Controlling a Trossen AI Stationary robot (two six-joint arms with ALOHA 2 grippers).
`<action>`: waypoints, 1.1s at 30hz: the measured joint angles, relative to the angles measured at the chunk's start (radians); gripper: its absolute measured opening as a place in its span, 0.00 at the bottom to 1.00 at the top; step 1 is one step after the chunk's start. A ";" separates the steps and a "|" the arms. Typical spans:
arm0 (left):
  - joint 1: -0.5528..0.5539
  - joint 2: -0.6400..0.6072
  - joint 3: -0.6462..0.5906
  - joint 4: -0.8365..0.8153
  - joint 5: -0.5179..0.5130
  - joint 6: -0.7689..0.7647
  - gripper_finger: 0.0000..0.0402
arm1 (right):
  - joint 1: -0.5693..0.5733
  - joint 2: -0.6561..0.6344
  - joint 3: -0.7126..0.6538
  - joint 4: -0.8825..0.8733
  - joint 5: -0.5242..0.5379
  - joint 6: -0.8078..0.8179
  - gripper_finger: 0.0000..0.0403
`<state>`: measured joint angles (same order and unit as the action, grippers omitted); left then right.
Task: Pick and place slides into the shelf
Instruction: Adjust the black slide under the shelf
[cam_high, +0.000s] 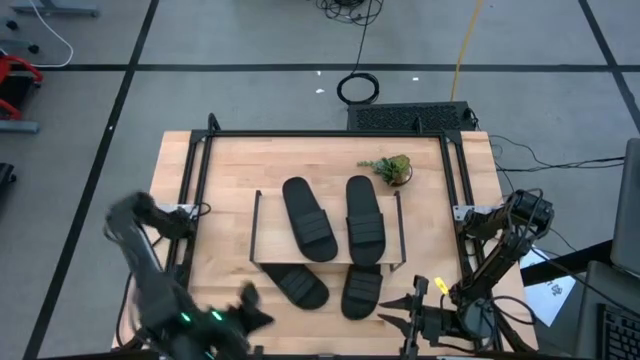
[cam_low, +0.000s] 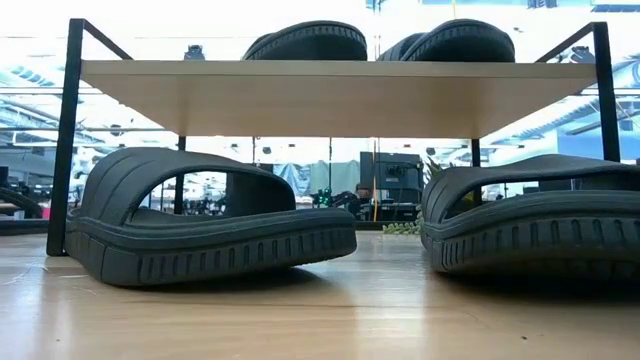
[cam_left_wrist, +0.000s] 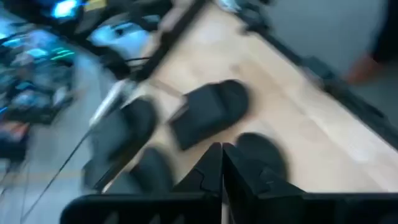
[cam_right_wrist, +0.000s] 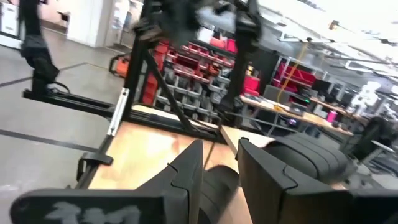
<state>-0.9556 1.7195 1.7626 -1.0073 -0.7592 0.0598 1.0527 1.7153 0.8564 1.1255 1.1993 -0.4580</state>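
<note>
Black slides (cam_high: 308, 231), four: two atop one shelf (cam_high: 262, 225), two beneath; left fingers (cam_left_wrist: 211, 171) together, right fingers (cam_right_wrist: 189, 167) slightly parted, both empty.

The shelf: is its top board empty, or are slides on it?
Not empty. Two slides lie side by side on the shelf; two more rest beneath.

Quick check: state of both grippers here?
Left gripper: shut, holding nothing, near the table's front-left edge.
Right gripper: open, empty, at the front-right edge.
</note>
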 joint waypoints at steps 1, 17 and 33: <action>-0.016 -0.066 -0.074 0.034 -0.040 -0.030 0.05 | -0.004 0.000 0.000 0.000 -0.005 0.000 0.22; -0.163 -0.673 -1.515 1.705 -0.378 0.130 0.00 | -0.102 0.000 0.000 -0.048 -0.350 -0.033 0.22; -0.247 -0.673 -1.666 1.949 -0.341 0.246 0.00 | -0.166 -0.001 0.000 -0.244 -0.415 0.213 0.01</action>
<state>-1.2022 1.0462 0.0971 0.9417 -1.0998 0.3056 0.8869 1.7142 0.8566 0.8812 0.7847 -0.2447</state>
